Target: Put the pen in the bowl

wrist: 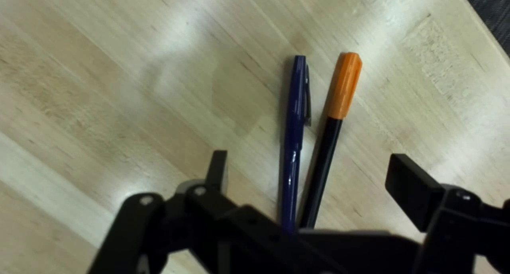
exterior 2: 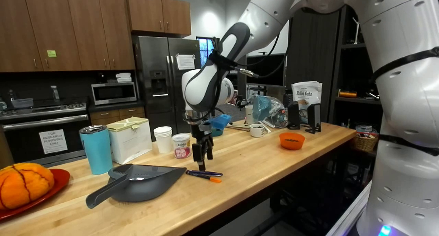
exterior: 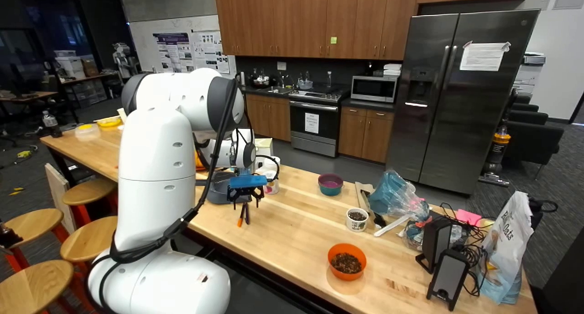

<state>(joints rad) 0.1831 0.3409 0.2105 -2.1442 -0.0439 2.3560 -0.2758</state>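
Observation:
Two pens lie side by side on the wooden table: a dark blue pen (wrist: 295, 106) (exterior 2: 214, 174) and a black pen with an orange cap (wrist: 346, 87) (exterior 2: 215, 179). My gripper (wrist: 310, 178) is open above them, with both pens between its fingers in the wrist view; their lower ends are hidden by the gripper there. The gripper also shows in both exterior views (exterior: 246, 205) (exterior 2: 202, 160). The purple-maroon bowl (exterior: 330, 181), teal on its lower outside, stands farther along the table. In an exterior view only its teal part (exterior 2: 216, 132) shows behind the gripper.
A grey dustpan (exterior 2: 147, 184) lies close beside the pens. A pink-labelled tub (exterior 2: 181, 146), paper cups (exterior 2: 163, 140) and a blue tumbler (exterior 2: 96, 150) stand nearby. An orange bowl (exterior: 347, 275) and a small white cup (exterior: 357, 223) hold dark bits. Speakers (exterior: 445, 277) stand at the far end.

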